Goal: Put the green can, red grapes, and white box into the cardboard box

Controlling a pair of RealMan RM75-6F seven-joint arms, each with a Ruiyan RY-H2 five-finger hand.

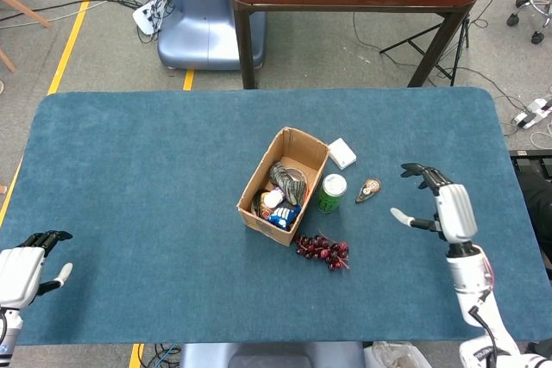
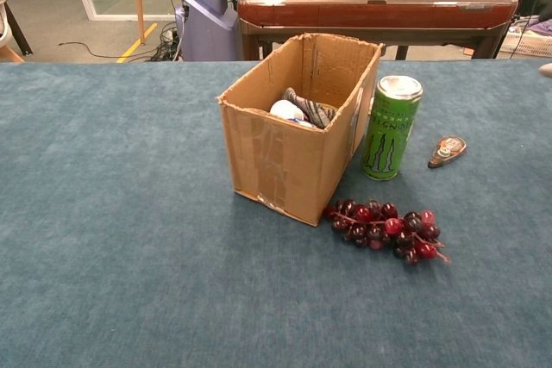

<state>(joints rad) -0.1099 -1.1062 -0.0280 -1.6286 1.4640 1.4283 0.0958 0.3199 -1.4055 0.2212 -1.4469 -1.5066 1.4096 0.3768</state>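
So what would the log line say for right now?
left hand: open, table edge | right hand: open, near green can | red grapes, white box: outside cardboard box

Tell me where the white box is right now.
In the head view the white box lies on the table just beyond the green can, off the far right corner of the cardboard box. The chest view does not show it.
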